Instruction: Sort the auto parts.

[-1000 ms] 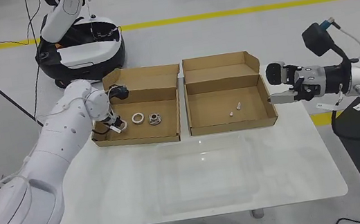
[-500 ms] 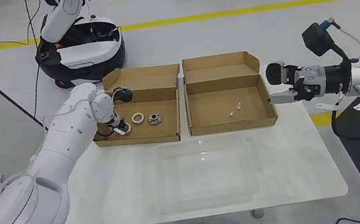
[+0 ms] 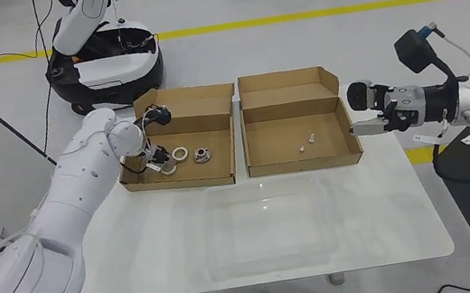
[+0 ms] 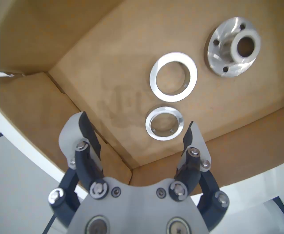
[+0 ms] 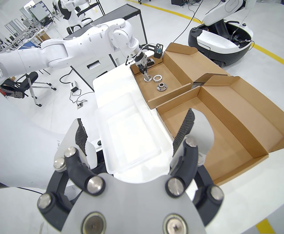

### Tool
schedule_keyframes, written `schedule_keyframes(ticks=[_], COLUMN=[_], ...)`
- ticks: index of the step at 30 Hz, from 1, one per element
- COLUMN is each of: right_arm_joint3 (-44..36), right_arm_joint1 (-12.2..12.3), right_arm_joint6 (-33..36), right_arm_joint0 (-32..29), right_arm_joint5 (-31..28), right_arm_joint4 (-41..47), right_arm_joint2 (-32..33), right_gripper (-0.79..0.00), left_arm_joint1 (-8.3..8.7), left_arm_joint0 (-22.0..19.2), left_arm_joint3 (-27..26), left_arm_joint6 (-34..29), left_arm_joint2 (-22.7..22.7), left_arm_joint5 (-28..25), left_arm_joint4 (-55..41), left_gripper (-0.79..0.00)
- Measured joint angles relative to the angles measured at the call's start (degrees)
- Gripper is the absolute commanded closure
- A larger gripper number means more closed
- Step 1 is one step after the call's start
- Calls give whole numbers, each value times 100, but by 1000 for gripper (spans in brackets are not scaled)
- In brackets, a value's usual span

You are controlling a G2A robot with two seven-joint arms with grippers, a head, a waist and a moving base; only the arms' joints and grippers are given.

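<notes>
1. Presently the landmark is the left cardboard box (image 3: 216, 143), open-topped with its flaps up, standing on the white tabletop (image 3: 391, 214).
2. Three bright metal parts lie flat on that box's floor, none touching another.
   - The small ring (image 4: 148, 125) is nearest the box's outer end.
   - The large ring (image 4: 154, 77) is just beside it, toward the box's middle.
   - The flanged hub (image 4: 214, 59) is next along toward the middle, neck up, with bolt holes showing in the flange.
3. The left gripper (image 4: 136, 120) is inside the left box at its outer end, low over the floor, jaws apart. The small ring lies between the fingertips, just beside one of them; I cannot tell whether it is touched.
4. The right cardboard box (image 3: 279, 135) stands just clear of the left box's inner side wall. Two small pale parts (image 3: 312, 139) lie on its floor, too small to name.
5. The right gripper (image 5: 135, 115) hangs beyond the right cardboard box, on the side away from the left box and off the tabletop's edge. Its jaws are apart with nothing between them, and they point back toward the left box.
6. A clear plastic tray (image 3: 214, 241) sits on the tabletop near the left box, on its robot-facing side.
</notes>
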Motion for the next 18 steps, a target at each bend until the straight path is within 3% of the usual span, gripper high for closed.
schedule_keyframes(ticks=[4, 11, 18], right_arm_joint3=[0, 0, 0], right_arm_joint1=[0, 0, 0], right_arm_joint6=[0, 0, 0], right_arm_joint0=[0, 0, 0], right_arm_joint5=[0, 0, 0], right_arm_joint4=[0, 0, 0], right_arm_joint2=[0, 0, 0], right_gripper=[-785, -785, -785], left_arm_joint1=[218, 764, 1021], left_arm_joint0=[259, 1417, 2292], left_arm_joint3=[-821, -2635, -3780], left_arm_joint6=[-108, -54, 175], left_arm_joint2=[-423, -1577, -2447], left_arm_joint5=[-211, 30, 105], left_arm_joint4=[-234, -130, -486], left_gripper=[-785, -785, -785])
